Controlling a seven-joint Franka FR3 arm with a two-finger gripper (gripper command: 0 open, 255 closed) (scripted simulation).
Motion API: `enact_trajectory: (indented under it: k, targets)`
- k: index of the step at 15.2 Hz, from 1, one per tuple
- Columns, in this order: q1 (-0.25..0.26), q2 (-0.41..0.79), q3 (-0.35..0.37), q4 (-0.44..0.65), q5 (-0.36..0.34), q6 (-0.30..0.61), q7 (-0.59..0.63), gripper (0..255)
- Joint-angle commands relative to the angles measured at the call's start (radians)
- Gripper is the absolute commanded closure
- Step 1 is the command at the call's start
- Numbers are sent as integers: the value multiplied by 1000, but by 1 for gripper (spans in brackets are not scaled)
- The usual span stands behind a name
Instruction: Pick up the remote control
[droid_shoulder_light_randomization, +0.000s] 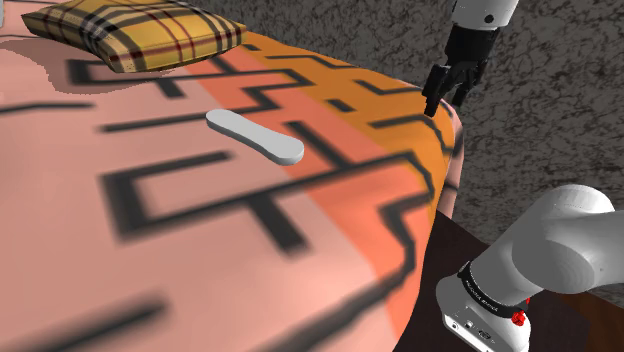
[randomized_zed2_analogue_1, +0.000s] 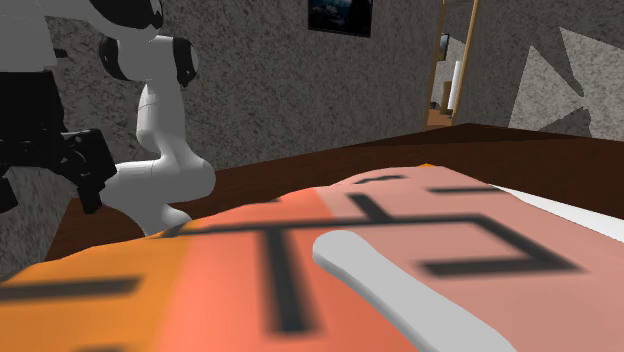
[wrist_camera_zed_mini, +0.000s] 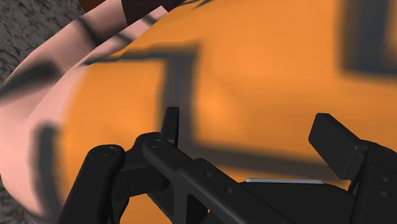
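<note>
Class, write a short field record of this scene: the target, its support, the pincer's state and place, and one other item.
target: flat pale grey oblong remote control, lying flat
support: orange and pink cover with black lines
pincer: black two-finger pincer, open, holding nothing
pincer place: over the cover's orange edge, apart from the remote, to its right in the shoulder view
other item: yellow plaid pillow

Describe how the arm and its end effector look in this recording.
The arm is built of smooth, rounded white links with dark joints. A black band with small white lettering rings one link, and a small red mark sits just below it. The end effector is all black and angular, with two flat, blocky fingers.
</note>
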Motion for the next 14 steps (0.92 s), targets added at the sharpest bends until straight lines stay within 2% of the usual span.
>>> enact_trajectory:
  k: [1,14]
  targets:
    - [0,0,0,0,0,0,0,0]
    - [123,323,167,217,108,129,79,0]
